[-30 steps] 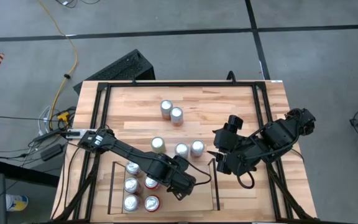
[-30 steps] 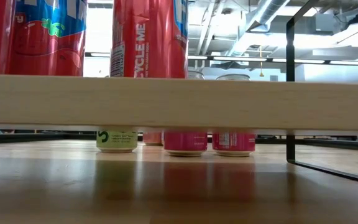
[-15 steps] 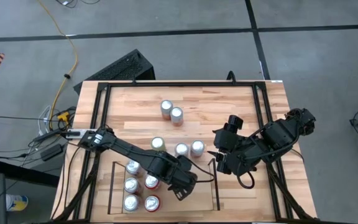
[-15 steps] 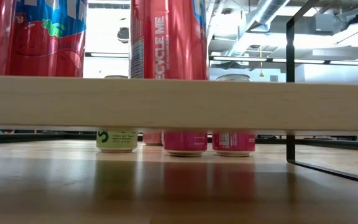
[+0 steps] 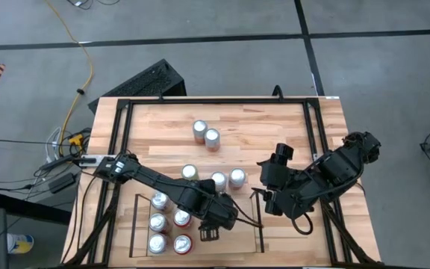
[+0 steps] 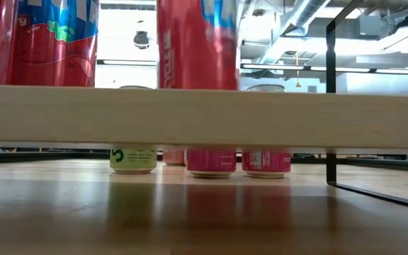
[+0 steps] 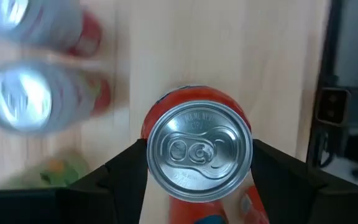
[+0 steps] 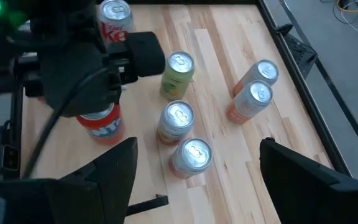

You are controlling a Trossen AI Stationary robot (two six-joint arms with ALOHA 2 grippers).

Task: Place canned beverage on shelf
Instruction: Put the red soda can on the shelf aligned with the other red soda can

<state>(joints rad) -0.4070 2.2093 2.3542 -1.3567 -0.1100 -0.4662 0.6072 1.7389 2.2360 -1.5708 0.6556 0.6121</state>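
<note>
A red can with a silver top (image 7: 199,147) stands upright over the shelf's wood floor (image 5: 234,235), right of several cans (image 5: 157,222) parked in the shelf's left part. My left gripper (image 5: 209,232) is shut on it from above. In the low view the red can (image 6: 197,42) rises behind the shelf's front plank (image 6: 204,117), which hides its base. My right gripper (image 8: 197,186) hangs open above the table's right part (image 5: 266,196), holding nothing. My left gripper pinches the red can just below its top rim (image 7: 148,155) between its two fingers (image 7: 120,174), one on each side. The fingers come from above, pointing steeply down. The can stays upright. The plank hides whether its base rests on the shelf floor.
Loose cans stand on the table beyond the shelf: a green one (image 5: 189,173), two side by side (image 5: 228,178) and two farther back (image 5: 205,134). Thin black rails (image 5: 260,224) bound the shelf; a larger black frame (image 5: 215,101) rings the tabletop.
My left gripper has rolled about its own pointing line over the shelf. The red can in it has turned about its upright axis, its lettering swinging left in the low view, and has shifted a little toward the table's right edge.
</note>
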